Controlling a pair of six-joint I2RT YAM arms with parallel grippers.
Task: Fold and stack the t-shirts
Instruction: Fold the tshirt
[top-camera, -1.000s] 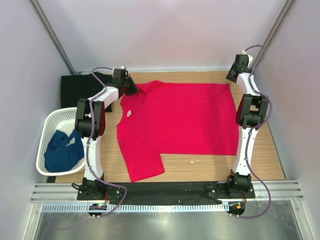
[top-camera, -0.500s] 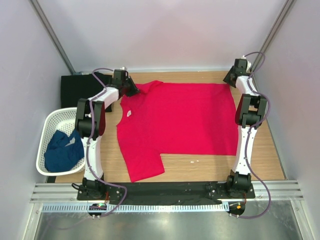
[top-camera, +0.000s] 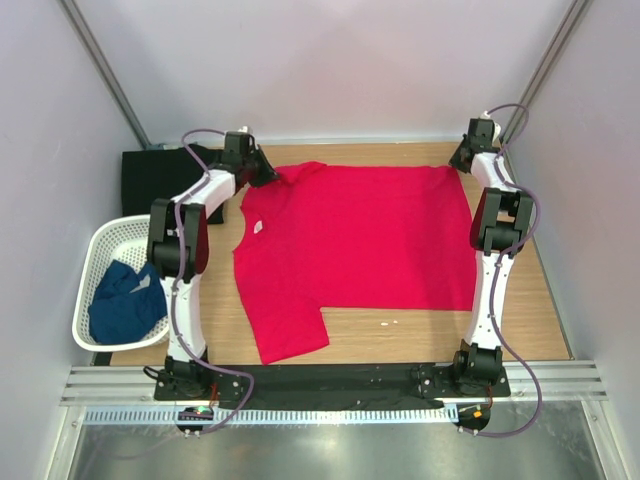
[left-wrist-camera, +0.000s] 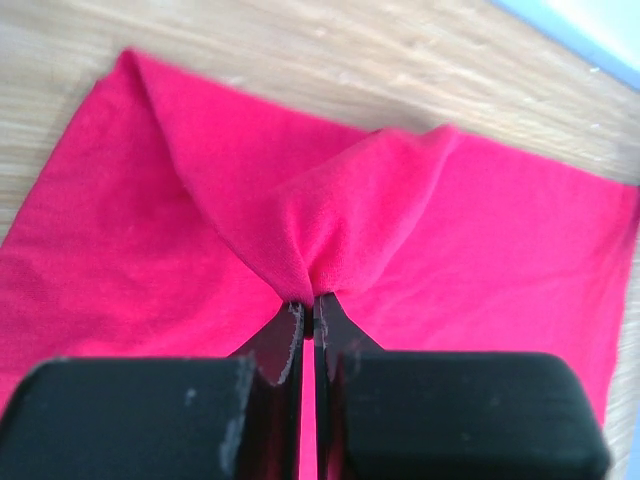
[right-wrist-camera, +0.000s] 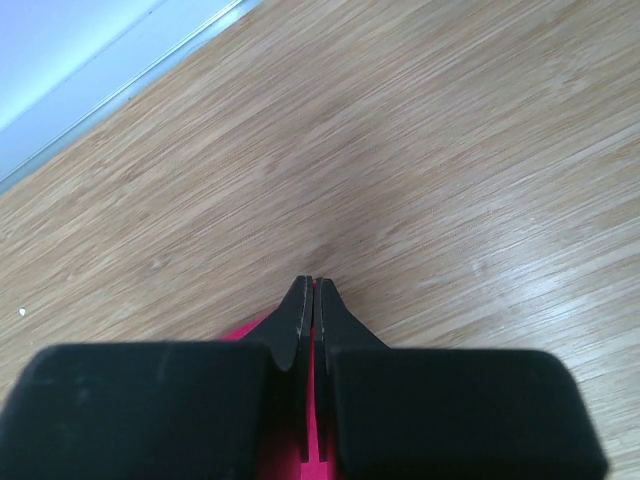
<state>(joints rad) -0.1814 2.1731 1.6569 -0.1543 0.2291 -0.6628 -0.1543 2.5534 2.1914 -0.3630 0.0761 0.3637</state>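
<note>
The bright red t-shirt (top-camera: 360, 250) lies spread flat on the wooden table, its white neck label (top-camera: 258, 227) to the left. My left gripper (top-camera: 268, 176) is at its far left sleeve, shut on a pinched-up ridge of red cloth (left-wrist-camera: 330, 230) just beyond the tips (left-wrist-camera: 308, 300). At the shirt's far right corner my right gripper (top-camera: 458, 165) is shut. Red cloth (right-wrist-camera: 245, 328) shows under it and in the slit behind its tips (right-wrist-camera: 314, 285). A black t-shirt (top-camera: 150, 180) lies at the far left. A dark blue one (top-camera: 125, 305) sits bunched in the basket.
The white mesh basket (top-camera: 88, 270) stands at the left edge of the table. Grey walls close in the back and both sides. A small white speck (top-camera: 392, 322) lies on the bare wood near the shirt's front hem.
My right gripper has gone from open to shut at the shirt's far right corner and come down onto the cloth. The left gripper has barely moved, still pinching the sleeve.
</note>
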